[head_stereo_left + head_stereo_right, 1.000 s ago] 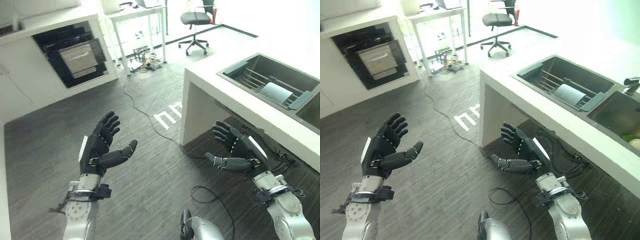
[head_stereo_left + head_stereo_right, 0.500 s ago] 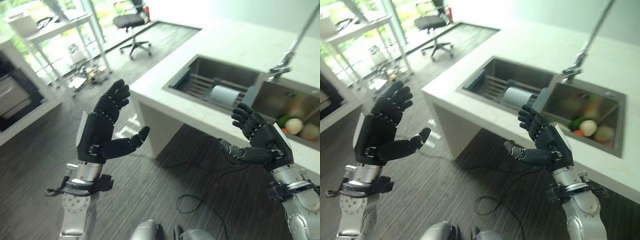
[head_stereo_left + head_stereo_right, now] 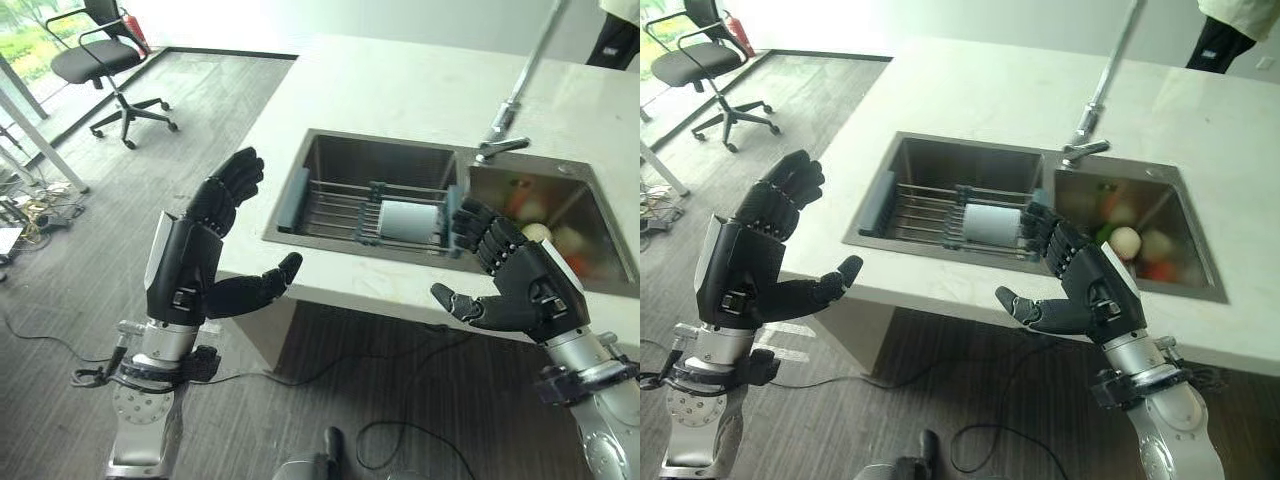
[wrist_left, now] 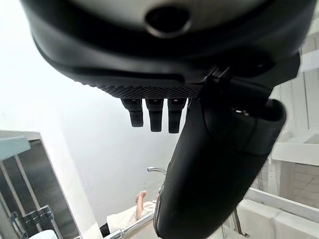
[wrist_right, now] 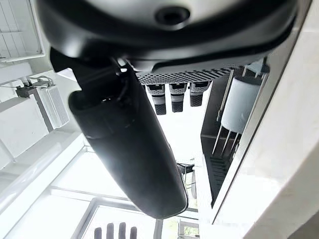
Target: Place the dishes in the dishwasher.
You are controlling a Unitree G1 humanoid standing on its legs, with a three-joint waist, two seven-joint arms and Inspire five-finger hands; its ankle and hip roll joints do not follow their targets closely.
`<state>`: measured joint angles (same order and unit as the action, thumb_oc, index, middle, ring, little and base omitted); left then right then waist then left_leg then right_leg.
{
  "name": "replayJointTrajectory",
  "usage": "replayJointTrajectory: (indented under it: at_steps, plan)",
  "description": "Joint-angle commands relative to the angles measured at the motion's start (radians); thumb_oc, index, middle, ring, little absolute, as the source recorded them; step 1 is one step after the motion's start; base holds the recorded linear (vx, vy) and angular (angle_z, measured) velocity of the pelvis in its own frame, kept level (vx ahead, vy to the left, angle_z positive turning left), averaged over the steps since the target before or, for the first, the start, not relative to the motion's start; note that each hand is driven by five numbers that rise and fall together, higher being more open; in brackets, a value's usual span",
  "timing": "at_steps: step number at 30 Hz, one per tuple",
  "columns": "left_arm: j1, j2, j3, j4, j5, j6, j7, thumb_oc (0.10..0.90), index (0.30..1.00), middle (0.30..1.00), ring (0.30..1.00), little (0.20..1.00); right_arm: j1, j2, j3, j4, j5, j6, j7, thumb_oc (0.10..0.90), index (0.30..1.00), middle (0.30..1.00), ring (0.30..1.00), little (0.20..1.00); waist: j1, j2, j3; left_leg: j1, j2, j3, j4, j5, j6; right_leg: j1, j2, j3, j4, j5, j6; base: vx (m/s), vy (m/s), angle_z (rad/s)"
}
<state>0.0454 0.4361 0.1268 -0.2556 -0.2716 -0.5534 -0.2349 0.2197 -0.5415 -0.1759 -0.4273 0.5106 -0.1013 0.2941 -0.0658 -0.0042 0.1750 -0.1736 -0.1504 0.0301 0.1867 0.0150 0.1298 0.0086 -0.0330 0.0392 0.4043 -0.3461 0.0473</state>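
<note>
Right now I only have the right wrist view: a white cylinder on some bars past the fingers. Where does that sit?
Observer: It's a white cup lying on its side on a wire rack across the left sink basin, just past your right hand.
Operator: Anything in the other basin?
Observer: Yes. The right basin holds round food items, white, red and green. I can't make out any dishes there.
Operator: Left hand free?
Observer: The left hand is open and empty, raised in front of the counter edge.

Bright daylight, glare washing out the white counter (image 3: 400, 90); wrist views blown out behind
</note>
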Motion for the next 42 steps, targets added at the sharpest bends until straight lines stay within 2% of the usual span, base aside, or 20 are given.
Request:
replayJointTrajectory:
  at_steps: [1,4,5,7,8,12,14,17,21,26,27,28,29,30,32,33,35,39,41,42]
  plan:
    - [-0.027,0.068,0.0,-0.096,-0.064,-0.045,-0.009,0.8,0.9,0.9,0.9,0.9,-0.108,0.029,-0.031,-0.026,-0.002,-0.095,-0.039,0.8,0.9,0.9,0.9,0.9,0.036,-0.008,-0.115,-0.041,0.071,-0.058,0.113,-0.189,-0.098,-0.011,0.02,-0.027,-0.104,0.167,0.031,0.14,0.162,0.05]
    - [-0.025,0.068,-0.01,-0.101,-0.036,-0.051,0.007,0.8,0.9,0.9,0.9,0.9,-0.116,0.05,-0.008,-0.021,-0.005,-0.101,-0.038,0.8,0.9,0.9,0.9,0.9,0.033,-0.006,-0.108,-0.02,0.064,-0.061,0.113,-0.192,-0.085,-0.009,0.01,-0.084,-0.104,0.263,0.051,0.1,0.113,-0.16]
    - [-0.023,0.07,-0.008,-0.106,-0.011,-0.045,0.038,0.8,0.9,0.9,0.9,0.9,-0.127,0.063,0.014,-0.015,-0.009,-0.096,-0.025,0.8,0.9,0.9,0.9,0.9,0.038,-0.003,-0.099,0.004,0.076,-0.047,0.113,-0.199,-0.088,-0.041,-0.022,-0.147,-0.104,0.297,0.059,0.07,0.046,-0.44]
    - [-0.023,0.074,-0.001,-0.109,0.0,-0.047,0.059,0.8,0.9,0.9,0.9,0.9,-0.137,0.065,0.024,-0.011,-0.002,-0.089,-0.019,0.8,0.9,0.9,0.9,0.9,0.043,-0.003,-0.089,0.02,0.092,-0.023,0.113,-0.206,-0.094,-0.071,-0.049,-0.194,-0.104,0.289,0.059,0.03,-0.027,-1.19]
    - [-0.023,0.088,0.015,-0.111,-0.022,-0.06,0.063,0.8,0.9,0.9,0.9,0.9,-0.144,0.055,0.022,-0.005,0.025,-0.086,-0.015,0.8,0.9,0.9,0.9,0.9,0.045,-0.006,-0.073,0.038,0.11,0.007,0.113,-0.221,-0.103,-0.118,-0.084,-0.216,-0.104,0.264,0.064,0.03,-0.078,-1.49]
    - [-0.035,0.091,0.021,-0.133,-0.023,-0.06,0.069,0.8,0.9,0.9,0.9,0.9,-0.162,0.07,0.024,-0.002,0.052,-0.08,-0.018,0.8,0.9,0.9,0.9,0.9,0.031,-0.016,-0.06,0.077,0.122,0.045,0.113,-0.271,-0.102,-0.212,-0.157,-0.183,-0.104,0.306,0.09,0.08,-0.15,-0.86]
    - [-0.035,0.086,0.016,-0.144,-0.012,-0.047,0.07,0.8,0.9,0.9,0.9,0.9,-0.163,0.084,0.038,-0.008,0.043,-0.077,-0.023,0.8,0.9,0.9,0.9,0.9,0.027,-0.017,-0.059,0.091,0.129,0.055,0.113,-0.285,-0.099,-0.232,-0.172,-0.164,-0.104,0.315,0.098,0.12,-0.239,-0.42]
    - [-0.032,0.08,0.008,-0.157,-0.007,-0.019,0.073,0.8,0.9,0.9,0.9,0.9,-0.149,0.095,0.05,-0.019,0.032,-0.074,-0.031,0.8,0.9,0.9,0.9,0.9,0.02,-0.02,-0.063,0.11,0.138,0.059,0.113,-0.306,-0.098,-0.25,-0.177,-0.133,-0.104,0.314,0.108,0.16,-0.326,0.01]
    - [-0.024,0.084,0.017,-0.158,-0.07,0.001,0.074,0.8,0.9,0.9,0.9,0.9,-0.17,0.088,0.07,-0.01,0.026,-0.065,-0.044,0.8,0.9,0.9,0.9,0.9,0.027,-0.03,-0.066,0.126,0.178,0.089,0.113,-0.321,-0.116,-0.255,-0.181,-0.175,-0.104,0.295,0.122,0.12,-0.414,0.09]
    - [-0.054,0.043,-0.024,-0.143,-0.101,-0.009,0.112,0.8,0.9,0.9,0.9,0.9,-0.199,0.053,0.054,0.002,0.05,-0.046,-0.052,0.8,0.9,0.9,0.9,0.9,0.002,-0.028,-0.073,0.188,0.239,0.111,0.113,-0.309,-0.174,-0.238,-0.113,-0.196,-0.104,0.259,0.065,0.15,-0.434,-0.15]
    - [-0.063,0.037,-0.041,-0.138,-0.095,-0.015,0.134,0.8,0.9,0.9,0.9,0.9,-0.195,0.037,0.044,0.007,0.044,-0.041,-0.057,0.8,0.9,0.9,0.9,0.9,0.001,-0.021,-0.068,0.21,0.249,0.124,0.113,-0.207,-0.195,-0.215,-0.092,-0.206,-0.104,0.243,0.045,0.28,-0.445,0.21]
    - [-0.05,0.018,-0.034,-0.145,-0.14,-0.012,0.113,0.8,0.9,0.9,0.9,0.9,-0.175,0.028,0.024,0.001,0.042,-0.034,-0.047,0.8,0.9,0.9,0.9,0.9,0.011,-0.028,-0.056,0.19,0.233,0.126,0.113,-0.144,-0.194,-0.181,-0.085,-0.206,-0.104,0.223,0.03,0.25,-0.321,0.23]
    - [-0.045,0.011,-0.03,-0.143,-0.148,-0.015,0.102,0.8,0.9,0.9,0.9,0.9,-0.17,0.03,0.021,0.0,0.035,-0.034,-0.044,0.8,0.9,0.9,0.9,0.9,0.012,-0.029,-0.051,0.17,0.233,0.133,0.113,-0.152,-0.191,-0.172,-0.081,-0.202,-0.104,0.219,0.031,0.2,-0.095,0.26]
    - [-0.028,0.001,-0.02,-0.147,-0.163,-0.021,0.074,0.8,0.9,0.9,0.9,0.9,-0.164,0.034,0.011,0.003,0.022,-0.032,-0.039,0.8,0.9,0.9,0.9,0.9,0.01,-0.021,-0.048,0.115,0.257,0.163,0.113,-0.192,-0.189,-0.161,-0.082,-0.201,-0.104,0.207,0.042,0.09,0.08,0.07]
    - [-0.03,0.004,-0.015,-0.143,-0.185,-0.02,0.07,0.8,0.9,0.9,0.9,0.9,-0.16,0.04,0.008,0.014,0.004,-0.043,-0.047,0.8,0.9,0.9,0.9,0.9,0.007,-0.006,-0.048,0.059,0.301,0.178,0.113,-0.176,-0.208,-0.15,-0.083,-0.205,-0.104,0.192,0.047,0.1,0.124,0.14]
    - [-0.032,0.005,-0.015,-0.138,-0.19,-0.027,0.078,0.8,0.9,0.9,0.9,0.9,-0.162,0.041,0.011,0.017,-0.005,-0.046,-0.051,0.8,0.9,0.9,0.9,0.9,0.013,-0.001,-0.047,0.034,0.302,0.158,0.113,-0.162,-0.214,-0.145,-0.084,-0.2,-0.104,0.19,0.048,0.1,0.144,0.28]
    - [-0.033,0.003,-0.018,-0.127,-0.156,-0.038,0.102,0.8,0.9,0.9,0.9,0.9,-0.181,0.032,0.025,0.03,-0.007,-0.046,-0.067,0.8,0.9,0.9,0.9,0.9,0.022,0.004,-0.05,0.026,0.285,0.115,0.113,-0.172,-0.211,-0.139,-0.092,-0.198,-0.104,0.182,0.05,0.09,0.167,0.21]
    - [-0.044,0.017,-0.011,-0.111,-0.078,0.002,0.119,0.8,0.9,0.9,0.9,0.9,-0.154,0.038,0.016,0.016,0.024,-0.043,-0.063,0.8,0.9,0.9,0.9,0.9,0.014,0.013,-0.077,0.037,0.289,0.12,0.113,-0.194,-0.216,-0.132,-0.121,-0.232,-0.104,0.176,0.059,0.08,0.155,-0.19]
    - [-0.041,0.047,0.008,-0.105,0.007,0.012,0.148,0.8,0.9,0.9,0.9,0.9,-0.137,0.048,0.009,0.014,0.013,-0.039,-0.046,0.8,0.9,0.9,0.9,0.9,0.01,0.017,-0.086,0.045,0.291,0.13,0.113,-0.2,-0.212,-0.127,-0.135,-0.244,-0.104,0.18,0.068,0.09,0.161,0.0]
    - [-0.043,0.074,0.021,-0.099,0.005,0.026,0.138,0.8,0.9,0.9,0.9,0.9,-0.129,0.048,0.007,0.011,0.009,-0.035,-0.041,0.8,0.9,0.9,0.9,0.9,0.01,0.019,-0.089,0.05,0.287,0.13,0.113,-0.205,-0.208,-0.123,-0.139,-0.246,-0.104,0.181,0.072,0.09,0.152,0.06]
